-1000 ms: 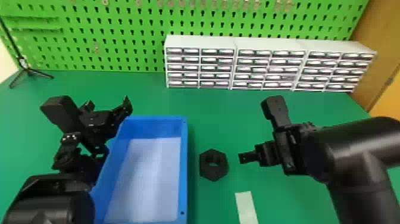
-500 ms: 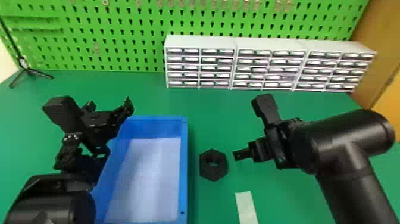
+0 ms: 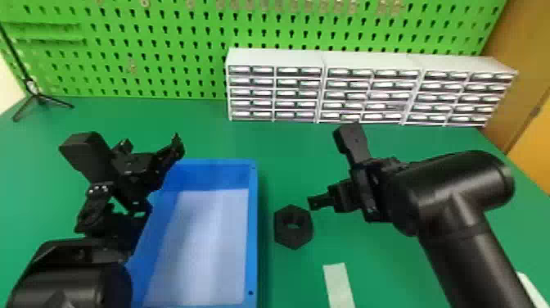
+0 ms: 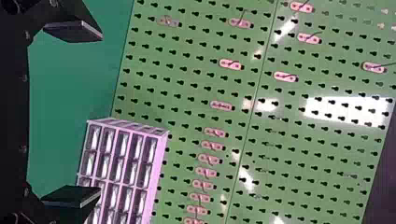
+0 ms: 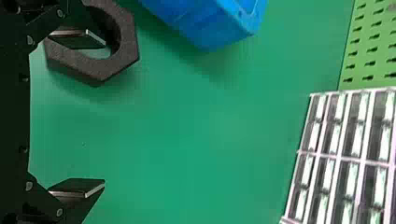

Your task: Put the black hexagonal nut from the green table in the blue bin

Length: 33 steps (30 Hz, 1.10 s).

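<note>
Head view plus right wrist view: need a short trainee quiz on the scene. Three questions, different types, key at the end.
1. True or false: the black hexagonal nut lies on the green table, outside the blue bin.
2. Multiple choice: in the head view, where is the blue bin relative to the nut?
A. To its left
B. To its right
C. On top of it
3. Fill in, open or shut: in the right wrist view, the right gripper is ____.

Key: 1. true; 2. A; 3. open
</note>
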### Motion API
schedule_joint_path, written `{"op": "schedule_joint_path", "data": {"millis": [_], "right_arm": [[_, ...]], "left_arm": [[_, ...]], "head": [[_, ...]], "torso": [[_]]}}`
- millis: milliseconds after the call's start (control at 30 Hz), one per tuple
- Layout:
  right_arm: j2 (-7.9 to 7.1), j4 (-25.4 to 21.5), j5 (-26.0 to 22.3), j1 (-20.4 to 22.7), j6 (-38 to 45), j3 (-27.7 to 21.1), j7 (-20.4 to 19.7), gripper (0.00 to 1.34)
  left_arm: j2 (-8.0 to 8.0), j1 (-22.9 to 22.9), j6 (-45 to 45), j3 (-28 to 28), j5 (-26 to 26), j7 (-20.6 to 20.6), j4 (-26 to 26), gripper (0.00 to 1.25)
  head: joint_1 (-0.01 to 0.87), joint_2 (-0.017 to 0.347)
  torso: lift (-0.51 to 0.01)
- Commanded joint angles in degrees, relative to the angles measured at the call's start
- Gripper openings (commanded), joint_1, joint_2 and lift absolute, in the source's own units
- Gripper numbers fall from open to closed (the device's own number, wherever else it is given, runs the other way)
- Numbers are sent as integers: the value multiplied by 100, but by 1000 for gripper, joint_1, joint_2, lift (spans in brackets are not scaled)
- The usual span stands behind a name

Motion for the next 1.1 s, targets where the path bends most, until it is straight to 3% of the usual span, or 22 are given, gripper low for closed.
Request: {"op": "schedule_joint_path", "data": {"millis": [0,233,400,1067], "right_arm": [[10,161,-84,-84,-123,203,26,1098],[53,399,-154,-224,-149,511,70,1098],[115,442,-31,-233,-140,511,70,1098],[106,785,109,-198,-281,370,79,1100]], "left_arm": [[0,0,0,-2,0,0,3,1126],[0,0,0,7,0,0,12,1126],[0,0,0,7,0,0,12,1126],[0,9,0,-2,0,-9,12,1126]], "head": [[692,8],[692,8],[692,8],[692,8]], "torso": [[-97],[-97],[-97],[-97]]}}
